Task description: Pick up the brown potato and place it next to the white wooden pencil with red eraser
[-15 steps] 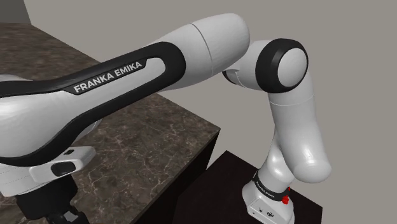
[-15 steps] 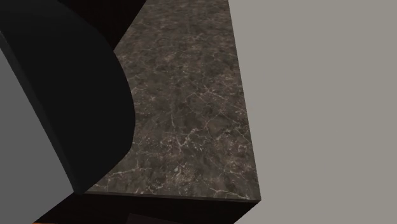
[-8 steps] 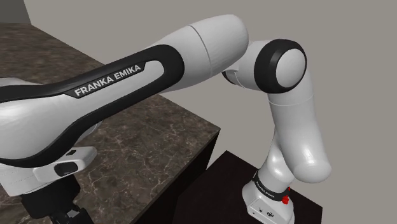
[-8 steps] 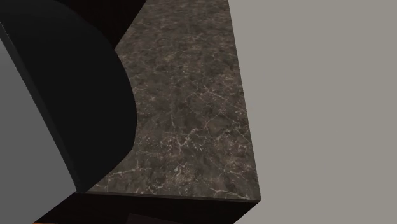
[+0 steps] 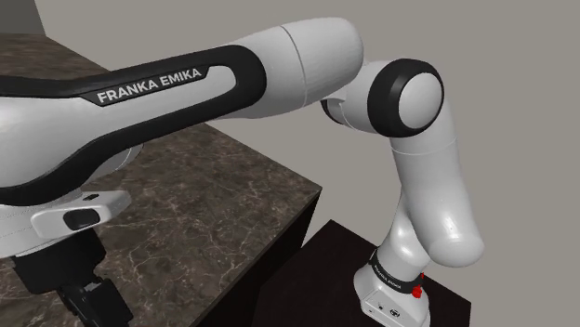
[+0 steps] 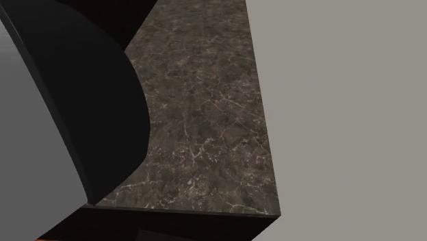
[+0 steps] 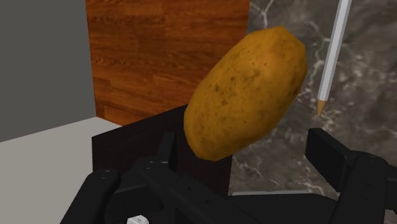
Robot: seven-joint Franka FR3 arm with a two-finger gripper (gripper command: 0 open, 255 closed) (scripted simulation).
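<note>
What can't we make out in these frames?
- Gripper: lower part cut off by the shoulder view's bottom edge.
- Pencil: end opposite the tip cut off by the wrist view's top edge, so no eraser can be checked.
- Potato: the wrist view does not settle whether it is held.
- Counter: left portion blocked by a large dark shape close to the second exterior camera.

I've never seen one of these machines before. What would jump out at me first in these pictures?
The big brown potato looms large in the wrist view, with a thin white pencil lying on the dark veined counter close by. In the shoulder view, the bulky white arm, lettered FRANKA EMIKA, reaches over that same counter from its stand at the lower right.
</note>
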